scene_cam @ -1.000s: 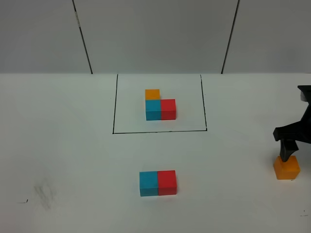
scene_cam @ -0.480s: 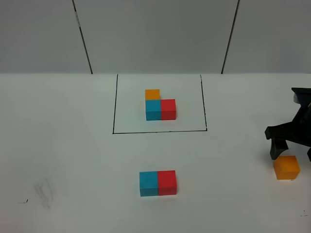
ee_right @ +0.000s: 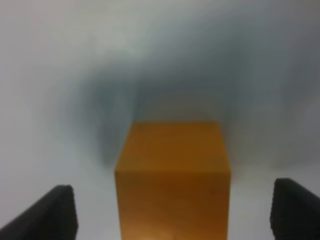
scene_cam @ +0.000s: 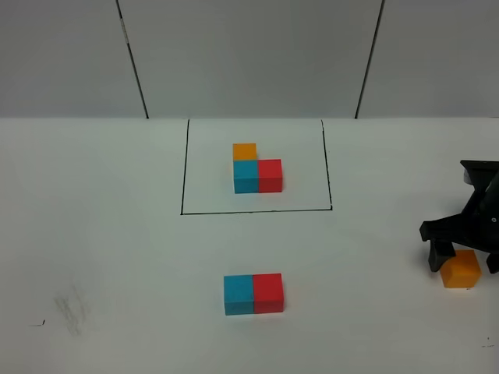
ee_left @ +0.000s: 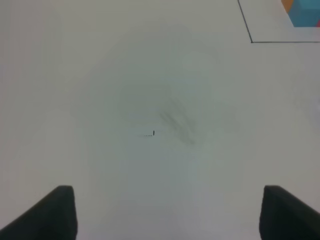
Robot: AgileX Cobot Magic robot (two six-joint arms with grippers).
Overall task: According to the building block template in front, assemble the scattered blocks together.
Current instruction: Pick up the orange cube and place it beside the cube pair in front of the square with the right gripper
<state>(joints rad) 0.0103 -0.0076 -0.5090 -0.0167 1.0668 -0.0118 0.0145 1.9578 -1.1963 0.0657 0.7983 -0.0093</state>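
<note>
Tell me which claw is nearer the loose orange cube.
Right. The right claw hangs open astride the orange cube, a finger on each side. The left claw hovers open over the table by a grey smudge, far off to the left.

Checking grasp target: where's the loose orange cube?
Exterior high view, far right: the orange cube sits within the open right gripper, well right of the cyan-red pair.

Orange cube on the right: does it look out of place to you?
Yes. The orange cube sits alone far right, apart from the joined blue and red cubes; in the framed template orange touches blue.
</note>
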